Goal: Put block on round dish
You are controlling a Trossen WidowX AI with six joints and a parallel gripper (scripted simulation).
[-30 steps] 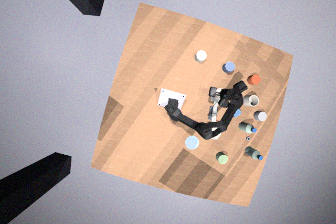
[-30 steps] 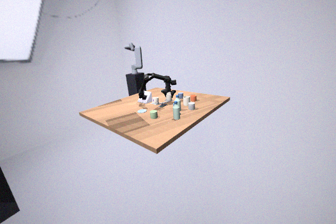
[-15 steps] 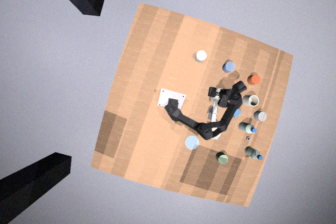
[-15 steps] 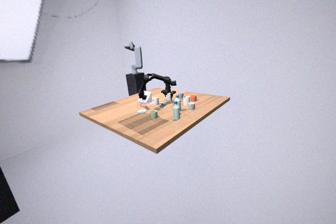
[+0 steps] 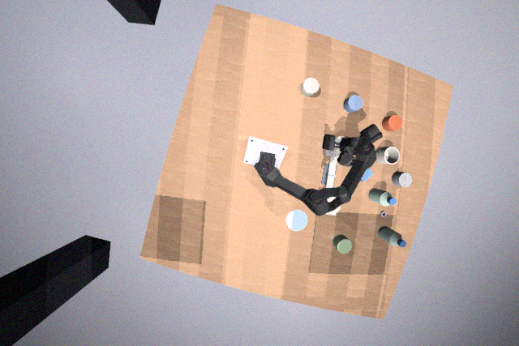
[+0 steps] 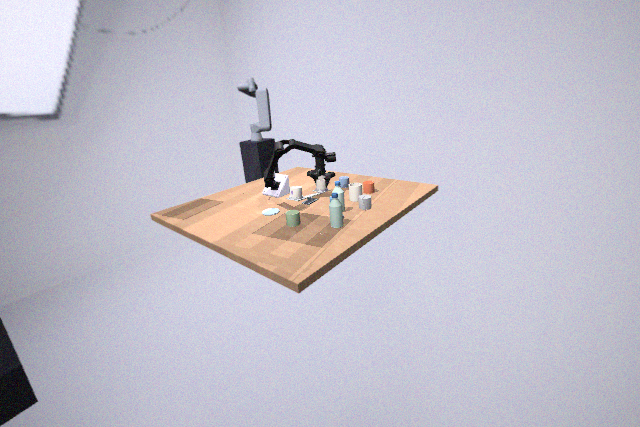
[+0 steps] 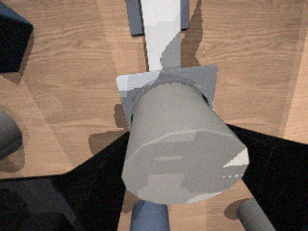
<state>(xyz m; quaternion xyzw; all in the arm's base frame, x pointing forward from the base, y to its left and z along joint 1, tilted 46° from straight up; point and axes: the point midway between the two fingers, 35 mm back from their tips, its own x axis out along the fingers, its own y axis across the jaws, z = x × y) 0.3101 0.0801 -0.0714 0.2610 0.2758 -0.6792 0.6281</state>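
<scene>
The balance beam (image 5: pixel 331 173) (image 7: pixel 162 29) has a square plate (image 7: pixel 207 77) at its end. My gripper (image 5: pixel 334 150) (image 6: pixel 320 184) (image 7: pixel 171 131) is shut on the pale grey cup (image 7: pixel 168 115) at the balance's far end in the exterior view. That cup appears to rest on the plate, with a finger on each side. The other cup (image 6: pixel 295 192) stands on the opposite end; my arm mostly covers it in the top view. The round pale blue dish (image 5: pixel 297 219) (image 6: pixel 270 212) lies on the table with nothing on it. No hidden block shows; the cups would cover it.
A green cylinder (image 5: pixel 344 245) (image 6: pixel 292 218), two bottles (image 5: pixel 380 197) (image 5: pixel 389 235) and a blue block (image 5: pixel 366 174) stand around the balance. Blue (image 5: pixel 353 103), orange (image 5: pixel 392 122) and white (image 5: pixel 310 87) cylinders, an open cup (image 5: pixel 388 155) and a grey cylinder (image 5: pixel 402 179) stand farther out.
</scene>
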